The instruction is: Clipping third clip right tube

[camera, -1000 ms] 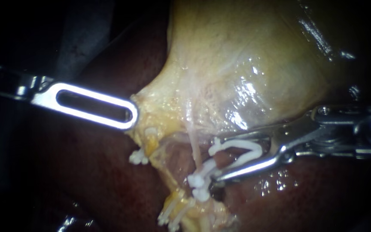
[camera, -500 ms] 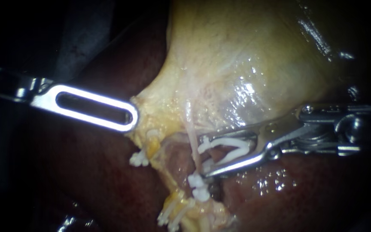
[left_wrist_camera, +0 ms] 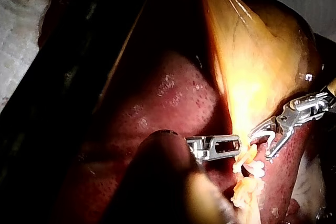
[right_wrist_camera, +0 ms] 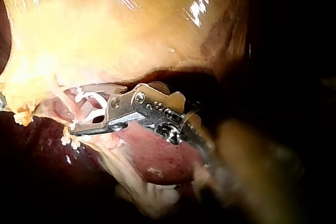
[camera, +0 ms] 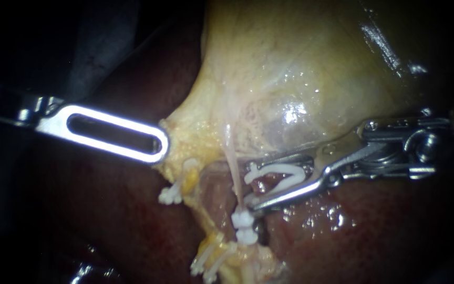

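Right instrument point(camera: 249, 185) slid toward the right tube point(camera: 232, 168); claw grips an open clip point(camera: 277, 168).

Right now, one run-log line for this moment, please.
step: clipping tube | left instrument: at gallbladder edge | right instrument: jaws hold open clip beside tube, near two set clips | status: not yet closed

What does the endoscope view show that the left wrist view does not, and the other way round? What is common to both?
Only the endoscope view shows plainly the thin tube just ahead of the open clip, with closed clips on it lower down. Only the left wrist view shows plainly a pale cloth beside the liver. Both show the left instrument gripping the gallbladder at its edge and the right instrument holding the open clip in its jaws.
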You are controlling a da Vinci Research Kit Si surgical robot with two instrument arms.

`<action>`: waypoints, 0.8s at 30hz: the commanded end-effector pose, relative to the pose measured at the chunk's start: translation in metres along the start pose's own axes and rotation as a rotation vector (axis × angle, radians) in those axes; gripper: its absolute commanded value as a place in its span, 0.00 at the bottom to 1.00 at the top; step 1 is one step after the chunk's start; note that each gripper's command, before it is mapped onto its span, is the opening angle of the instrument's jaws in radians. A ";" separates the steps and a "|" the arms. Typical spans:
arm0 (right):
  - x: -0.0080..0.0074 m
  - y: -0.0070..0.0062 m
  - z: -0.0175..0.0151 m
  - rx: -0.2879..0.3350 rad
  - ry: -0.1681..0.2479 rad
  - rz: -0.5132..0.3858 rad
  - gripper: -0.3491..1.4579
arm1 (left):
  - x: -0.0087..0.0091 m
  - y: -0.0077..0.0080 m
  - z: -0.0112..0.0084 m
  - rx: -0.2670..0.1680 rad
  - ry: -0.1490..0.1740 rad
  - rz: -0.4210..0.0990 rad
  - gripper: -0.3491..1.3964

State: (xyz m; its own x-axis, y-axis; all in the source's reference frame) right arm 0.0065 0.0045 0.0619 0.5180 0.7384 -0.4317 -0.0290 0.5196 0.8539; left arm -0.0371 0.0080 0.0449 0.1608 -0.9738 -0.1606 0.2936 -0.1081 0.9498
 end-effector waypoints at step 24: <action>0.0012 0.0009 0.0031 -0.014 0.008 -0.021 0.49 | 0.0001 -0.0001 0.0002 -0.001 -0.005 0.000 0.00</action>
State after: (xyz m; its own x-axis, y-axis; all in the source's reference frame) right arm 0.0099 0.0046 0.0631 0.5124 0.7299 -0.4524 -0.0300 0.5417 0.8400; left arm -0.0373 0.0079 0.0448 0.1563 -0.9747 -0.1595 0.2943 -0.1082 0.9496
